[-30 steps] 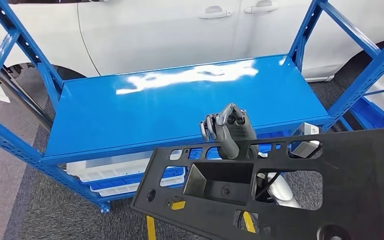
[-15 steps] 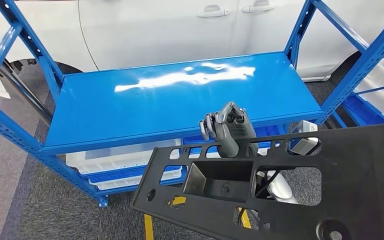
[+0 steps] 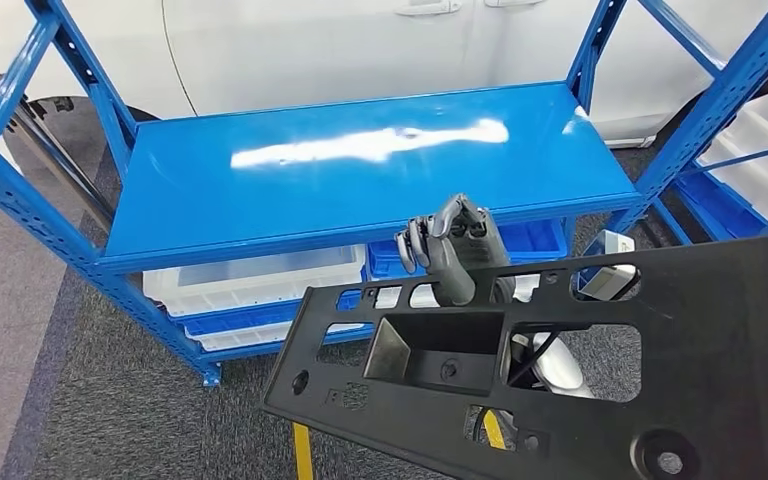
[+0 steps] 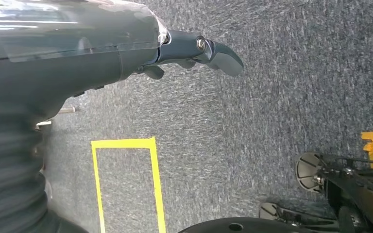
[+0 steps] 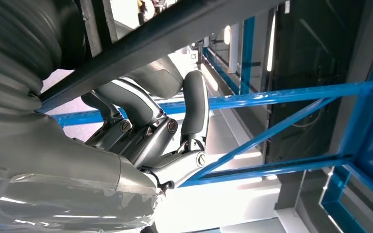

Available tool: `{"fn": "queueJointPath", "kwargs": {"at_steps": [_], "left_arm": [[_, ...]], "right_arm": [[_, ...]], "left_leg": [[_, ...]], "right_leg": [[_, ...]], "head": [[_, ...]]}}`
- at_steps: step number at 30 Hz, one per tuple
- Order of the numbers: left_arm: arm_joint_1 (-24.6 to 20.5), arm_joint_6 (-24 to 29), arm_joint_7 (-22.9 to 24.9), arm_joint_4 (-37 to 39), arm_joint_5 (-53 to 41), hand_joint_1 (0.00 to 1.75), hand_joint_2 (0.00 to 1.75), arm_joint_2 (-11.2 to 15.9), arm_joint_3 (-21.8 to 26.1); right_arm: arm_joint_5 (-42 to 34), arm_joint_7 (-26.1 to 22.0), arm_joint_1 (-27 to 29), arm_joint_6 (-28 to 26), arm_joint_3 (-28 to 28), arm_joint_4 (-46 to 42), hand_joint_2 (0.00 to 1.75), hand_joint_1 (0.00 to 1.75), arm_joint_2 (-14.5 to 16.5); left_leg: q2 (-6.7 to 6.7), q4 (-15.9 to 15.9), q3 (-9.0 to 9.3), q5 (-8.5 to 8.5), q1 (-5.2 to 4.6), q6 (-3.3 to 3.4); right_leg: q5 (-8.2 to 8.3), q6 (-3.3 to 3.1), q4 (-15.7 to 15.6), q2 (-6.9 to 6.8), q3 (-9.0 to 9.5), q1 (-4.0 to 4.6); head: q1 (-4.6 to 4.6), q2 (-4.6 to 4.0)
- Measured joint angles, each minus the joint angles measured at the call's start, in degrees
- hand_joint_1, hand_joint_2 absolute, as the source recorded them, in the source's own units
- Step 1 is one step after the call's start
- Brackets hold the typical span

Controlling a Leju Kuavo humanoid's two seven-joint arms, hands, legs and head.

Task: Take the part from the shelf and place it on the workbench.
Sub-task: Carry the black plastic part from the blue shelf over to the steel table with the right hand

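Part (image 3: 600,370) — flat black panel with cutouts and a recessed pocket — clamped at its upper edge by right hand (image 3: 452,250) fingers.

Large flat black plastic part (image 3: 600,370) with cut-outs, tilted, off the blue shelf (image 3: 360,170).

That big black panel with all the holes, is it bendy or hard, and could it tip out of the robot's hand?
The black panel probably stays stiff: it juts out flat without sagging. It looks fairly light for its size, being thin and full of cut-outs. It may swing or tip, since the right hand grips only its top edge, off-centre.
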Motion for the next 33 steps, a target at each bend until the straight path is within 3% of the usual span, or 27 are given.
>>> {"fn": "queueJointPath", "kwargs": {"at_steps": [3,4,6,8,9,10,11,12,14,15,16,18,20,23,24,25,26,28,30,33], "left_arm": [[0.01,0.01,0.02,0.00,0.03,0.00,1.75,0.07,0.00],[-0.02,0.02,0.02,0.00,0.03,0.00,1.75,0.10,0.00],[-0.14,0.00,0.01,0.00,0.03,0.00,1.75,0.17,0.00],[-0.29,-0.02,0.01,0.00,0.02,0.00,1.75,0.18,0.01],[-0.33,-0.03,0.02,0.00,0.01,0.00,1.75,0.18,0.01],[-0.31,-0.02,0.07,0.00,-0.01,0.00,1.75,0.18,0.01],[-0.25,-0.01,0.18,0.00,-0.03,0.00,1.75,0.18,0.01],[-0.11,0.02,0.31,0.00,-0.05,0.00,1.75,0.18,0.00],[0.31,0.07,0.54,0.00,-0.13,0.00,1.75,0.19,0.00],[0.48,0.09,0.57,0.00,-0.15,0.00,1.75,0.19,0.00],[0.58,0.09,0.56,0.00,-0.18,0.00,1.75,0.20,0.01],[0.58,0.08,0.53,0.00,-0.19,0.00,1.75,0.14,0.01],[0.55,0.08,0.51,-0.01,-0.19,0.00,1.75,0.04,0.00],[0.44,0.07,0.50,-0.02,-0.19,0.00,1.75,0.00,0.00],[0.38,0.07,0.50,-0.02,-0.19,0.00,1.75,0.00,0.00],[0.32,0.06,0.50,-0.02,-0.19,0.00,1.75,0.00,0.00],[0.29,0.06,0.48,-0.02,-0.18,0.00,1.75,0.00,0.00],[0.20,0.09,0.40,-0.02,-0.14,0.00,1.75,0.01,0.00],[0.12,0.19,0.35,-0.01,-0.08,0.00,1.75,0.04,0.00],[0.07,0.32,0.36,0.00,-0.01,0.00,1.75,0.10,0.00]], "right_arm": [[-0.01,0.04,-0.18,0.00,0.05,0.02,1.75,1.75,0.08],[-0.02,0.09,-0.28,0.00,0.08,0.03,1.75,1.75,0.14],[-0.03,0.21,-0.45,-0.01,0.10,0.05,1.75,1.75,0.28],[-0.03,0.34,-0.49,-0.01,0.12,0.11,1.75,1.75,0.36],[-0.04,0.39,-0.48,-0.02,0.13,0.14,1.75,1.75,0.38],[-0.06,0.42,-0.49,-0.06,0.14,0.17,1.75,1.75,0.38],[-0.10,0.46,-0.52,-0.11,0.14,0.18,1.75,1.75,0.38],[-0.15,0.52,-0.59,-0.20,0.14,0.18,1.75,1.75,0.40],[-0.30,0.70,-0.85,-0.47,0.14,0.12,1.75,1.75,0.44],[-0.38,0.79,-1.02,-0.62,0.13,0.08,1.75,1.75,0.46],[-0.46,0.85,-1.16,-0.74,0.13,0.04,1.75,1.75,0.47],[-0.59,0.94,-1.30,-0.85,0.13,0.03,1.75,1.75,0.48],[-0.67,1.01,-1.31,-0.88,0.14,0.03,1.75,1.75,0.47],[-0.72,1.05,-1.28,-0.92,0.14,0.03,1.75,1.75,0.46],[-0.72,1.07,-1.26,-0.92,0.14,0.04,1.75,1.75,0.46],[-0.73,1.10,-1.25,-0.92,0.14,0.04,1.75,1.75,0.46],[-0.73,1.11,-1.26,-0.92,0.14,0.03,1.75,1.75,0.46],[-0.76,1.14,-1.35,-0.89,0.14,0.02,1.75,1.75,0.46],[-0.87,1.24,-1.50,-0.83,0.16,0.02,1.75,1.75,0.46],[-1.12,1.54,-1.85,-0.81,0.25,0.03,1.75,1.75,0.46]], "left_leg": [[-0.23,-0.56,-0.20,1.24,0.01,-0.98],[-0.27,0.14,-0.71,0.28,-0.02,-1.26],[-0.23,4.82,-2.47,-4.63,0.08,-1.68],[-0.20,12.42,-4.23,-9.72,0.19,-1.96],[-0.20,15.20,-4.40,-10.47,0.21,-2.03],[-0.20,16.31,-3.76,-9.98,0.21,-2.02],[-0.20,15.25,-2.11,-8.63,0.21,-1.90],[-0.20,12.28,0.44,-7.24,0.19,-1.69],[-0.25,4.05,6.35,-6.77,0.03,-1.09],[-0.29,1.06,8.20,-7.17,-0.14,-0.82],[-0.35,-0.66,9.06,-7.60,-0.35,-0.55],[-0.32,-1.48,8.65,-6.94,-0.36,-0.01],[-0.05,-1.85,7.89,-5.88,-0.03,0.68],[0.31,-1.86,6.23,-4.50,0.07,1.08],[0.34,-1.76,5.58,-4.08,0.08,1.01],[0.38,-1.62,4.91,-3.67,0.12,0.91],[0.38,-1.40,4.20,-3.29,0.20,0.75],[0.30,-0.78,2.90,-2.63,0.32,0.26],[0.12,-0.27,2.07,-2.04,0.28,-0.43],[-0.13,-0.22,1.59,-1.12,0.27,-1.53]], "right_leg": [[0.99,-1.23,-1.02,-0.12,-0.40,0.01],[1.62,-1.75,-1.14,-0.30,-0.85,-0.10],[2.91,-2.55,-1.37,-0.64,-1.98,-0.21],[4.05,-2.81,-1.27,-0.71,-3.48,-0.02],[4.58,-2.79,-1.15,-0.73,-4.25,0.08],[5.10,-2.77,-1.01,-0.74,-5.04,0.18],[5.59,-2.72,-0.87,-0.72,-5.79,0.26],[6.02,-2.64,-0.73,-0.66,-6.44,0.35],[6.72,-2.30,-0.51,-0.53,-7.35,0.56],[7.08,-2.01,-0.46,-0.51,-7.63,0.59],[7.47,-1.67,-0.48,-0.52,-7.88,0.56],[8.04,-0.95,-0.40,-0.48,-8.42,0.45],[5.85,-0.34,1.67,-0.36,-9.50,0.34],[-1.45,0.45,11.64,-0.32,-12.56,-0.16],[-2.63,0.69,14.51,-0.33,-13.09,-0.35],[-2.70,0.90,15.86,-0.34,-12.87,-0.53],[-1.58,1.08,14.70,-0.36,-11.35,-0.72],[0.64,1.32,7.65,-0.33,-6.00,-1.11],[1.01,0.84,1.37,0.02,-1.93,-1.03],[1.29,-0.67,-0.01,0.27,-1.80,-0.86]], "head": [[-0.01,0.00],[0.00,0.00],[0.01,0.00],[0.01,0.00],[0.01,0.00],[0.01,0.00],[0.01,0.00],[0.00,0.00],[0.00,0.00],[0.00,0.00],[0.00,0.00],[0.00,0.00],[0.01,0.00],[0.01,0.00],[0.01,0.00],[0.01,0.00],[0.01,0.00],[0.01,0.00],[-0.01,0.00],[-0.01,0.00]]}}
